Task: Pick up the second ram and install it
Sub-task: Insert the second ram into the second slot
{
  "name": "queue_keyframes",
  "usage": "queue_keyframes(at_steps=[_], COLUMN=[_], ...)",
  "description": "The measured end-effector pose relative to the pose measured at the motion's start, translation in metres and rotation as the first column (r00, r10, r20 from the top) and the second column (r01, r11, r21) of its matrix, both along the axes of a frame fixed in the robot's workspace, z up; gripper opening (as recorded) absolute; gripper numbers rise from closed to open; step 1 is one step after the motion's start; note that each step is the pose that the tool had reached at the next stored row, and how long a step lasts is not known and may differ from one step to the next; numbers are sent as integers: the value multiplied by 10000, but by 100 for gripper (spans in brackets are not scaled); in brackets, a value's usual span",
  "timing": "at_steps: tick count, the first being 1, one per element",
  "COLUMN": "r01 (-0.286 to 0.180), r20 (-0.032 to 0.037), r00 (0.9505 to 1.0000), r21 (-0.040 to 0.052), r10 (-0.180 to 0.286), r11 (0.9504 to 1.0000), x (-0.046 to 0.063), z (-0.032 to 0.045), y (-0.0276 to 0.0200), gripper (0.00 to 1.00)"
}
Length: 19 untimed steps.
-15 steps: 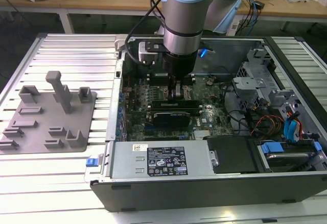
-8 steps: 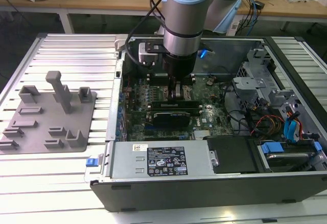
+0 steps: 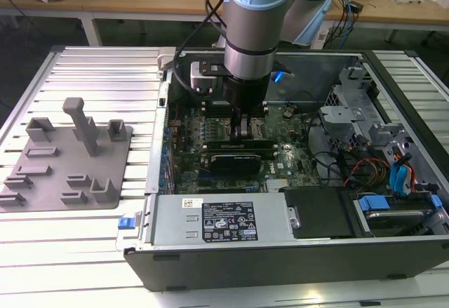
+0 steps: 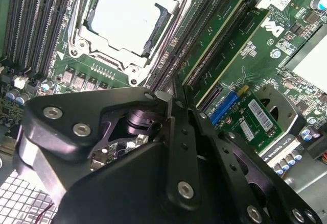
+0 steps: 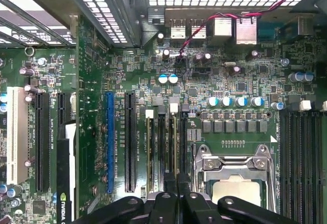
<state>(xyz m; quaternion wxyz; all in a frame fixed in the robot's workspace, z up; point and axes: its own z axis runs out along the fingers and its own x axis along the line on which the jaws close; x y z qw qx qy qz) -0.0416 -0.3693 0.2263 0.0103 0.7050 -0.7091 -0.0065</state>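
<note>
Gripper (image 3: 243, 127) | over board (image 5: 245, 89), fingers closed, load indeterminate | two RAM sticks (image 4: 232, 32) seated, socket's (image 4: 125, 17) 6 o'clock

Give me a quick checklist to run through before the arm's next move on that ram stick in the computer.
1. Gripper over the memory slots beside the processor socket: ok.
2. Second ram standing in a slot, in line with the gripper: ok.
3. Second ram pressed fully home, end latches closed: cannot tell.
4. Neighbouring ram stick upright in the next slot, not leaning on the second ram: ok.
5. Black expansion card beside the gripper, any contact with it: cannot tell.
6. Arm cable looping near the case wall, free of snags: cannot tell.
</note>
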Motion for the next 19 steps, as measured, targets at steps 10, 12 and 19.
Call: queue_keyframes(at_steps=[10,12,19], r01=[0,0,0], r20=[2,3,3], r00=[10000,10000,10000], r21=[4,5,6], r10=[0,0,0], r11=[10000,10000,10000], x=[1,1,131], z=[33,170,375], y=[1,4,8], gripper=[17,17,17])
